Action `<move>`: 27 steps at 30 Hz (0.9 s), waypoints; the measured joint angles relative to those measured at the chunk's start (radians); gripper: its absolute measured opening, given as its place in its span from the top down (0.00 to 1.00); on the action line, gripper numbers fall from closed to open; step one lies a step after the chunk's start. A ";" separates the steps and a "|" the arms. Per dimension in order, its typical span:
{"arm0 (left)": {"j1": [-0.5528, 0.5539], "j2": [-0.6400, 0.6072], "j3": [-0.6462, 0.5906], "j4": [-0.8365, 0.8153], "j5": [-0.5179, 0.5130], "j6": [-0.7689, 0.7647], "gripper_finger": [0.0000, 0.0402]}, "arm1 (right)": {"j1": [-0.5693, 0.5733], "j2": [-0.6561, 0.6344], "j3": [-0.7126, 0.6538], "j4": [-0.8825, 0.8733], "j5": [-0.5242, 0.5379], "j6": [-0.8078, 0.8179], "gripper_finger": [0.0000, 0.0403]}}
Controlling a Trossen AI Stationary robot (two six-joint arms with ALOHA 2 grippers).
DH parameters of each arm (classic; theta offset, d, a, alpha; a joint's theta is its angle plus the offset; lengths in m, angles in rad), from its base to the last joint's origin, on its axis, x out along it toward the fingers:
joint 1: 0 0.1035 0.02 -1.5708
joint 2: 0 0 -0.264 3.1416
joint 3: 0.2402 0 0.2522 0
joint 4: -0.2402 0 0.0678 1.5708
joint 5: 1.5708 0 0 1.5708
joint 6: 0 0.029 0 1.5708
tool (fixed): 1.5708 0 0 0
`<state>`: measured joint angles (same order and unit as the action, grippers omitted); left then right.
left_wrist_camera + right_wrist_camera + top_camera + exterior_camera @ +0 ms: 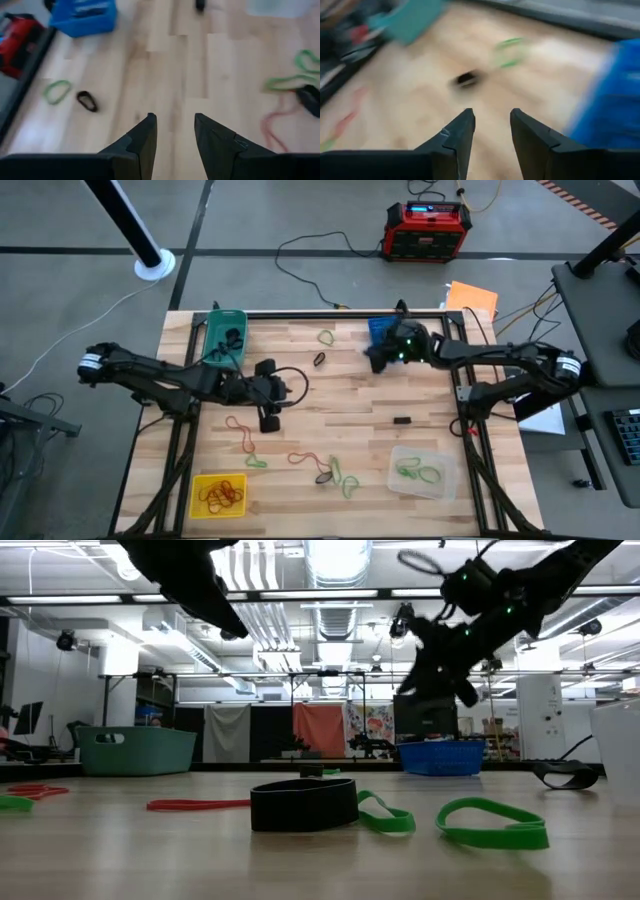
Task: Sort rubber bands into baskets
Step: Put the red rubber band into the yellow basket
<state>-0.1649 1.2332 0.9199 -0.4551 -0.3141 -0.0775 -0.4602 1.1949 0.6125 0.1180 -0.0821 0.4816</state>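
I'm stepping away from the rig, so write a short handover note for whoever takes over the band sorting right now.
Left hand: open, empty, over the table's middle-left.
Right hand: open, empty, beside the blue basket.
Done: red-orange bands in the yellow basket, green ones in the clear basket, something dark in the teal basket.
Left: loose rubber bands on the table: green and black near the far edge, red, green and black ones near the front.
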 joint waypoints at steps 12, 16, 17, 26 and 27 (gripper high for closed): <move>-0.065 -0.011 0.000 -0.315 0.125 -0.276 0.71 | 0.302 -0.047 0.000 0.029 -0.023 -0.037 0.71; -0.069 -0.001 0.000 -0.411 0.198 -0.323 0.71 | 0.369 -0.042 0.000 0.030 0.036 -0.038 0.72; -0.074 0.005 0.000 -0.430 0.200 -0.322 0.71 | 0.385 -0.039 0.000 0.029 0.072 -0.038 0.72; -0.147 0.053 -0.112 -0.444 0.240 -0.323 0.71 | 0.469 -0.027 0.000 0.029 0.214 -0.039 0.71; -0.156 0.057 -0.130 -0.440 0.246 -0.331 0.71 | 0.472 -0.027 0.000 0.029 0.214 -0.039 0.70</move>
<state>-0.3209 1.2906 0.7903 -0.8951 -0.0686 -0.4089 0.0117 1.1679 0.6121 0.1471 0.1314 0.4423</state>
